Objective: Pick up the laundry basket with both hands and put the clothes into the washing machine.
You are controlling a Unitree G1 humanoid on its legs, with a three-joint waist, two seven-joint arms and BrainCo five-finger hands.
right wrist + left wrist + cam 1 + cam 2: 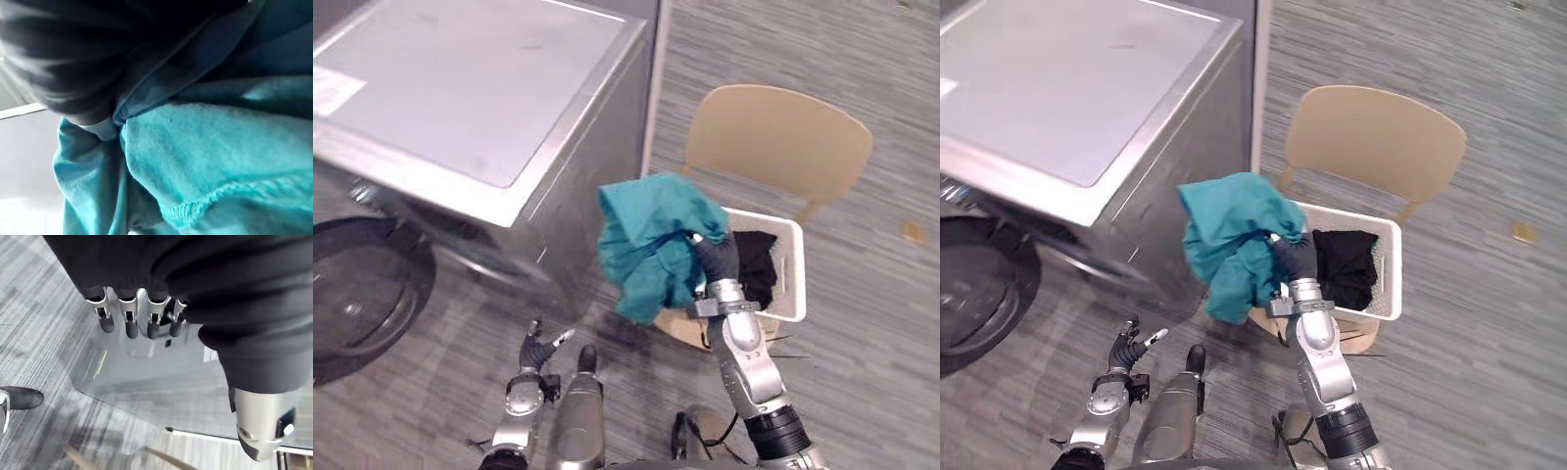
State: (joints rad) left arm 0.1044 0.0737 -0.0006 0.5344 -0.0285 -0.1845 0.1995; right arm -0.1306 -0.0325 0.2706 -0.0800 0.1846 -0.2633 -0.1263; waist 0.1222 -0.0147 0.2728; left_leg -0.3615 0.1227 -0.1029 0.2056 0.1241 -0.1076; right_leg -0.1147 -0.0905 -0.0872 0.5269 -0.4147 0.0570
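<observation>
Your right hand [717, 257] is clamped on the teal garment [651, 240] above the laundry basket [791, 284]
Eye views: limp, light cloth by the washing machine [480, 88]; grip it bunched. Left wrist view: left hand [131, 318] fingers straight, empty. Right wrist view: soft fleece pinched

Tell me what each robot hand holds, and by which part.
The right robot hand holds the teal fleece garment by a bunched fold at one side; the left robot hand holds nothing.

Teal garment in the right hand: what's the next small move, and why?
Probably swing it left and down toward the open door of the washing machine: the right hand holds the teal garment lifted above the white basket.
</observation>
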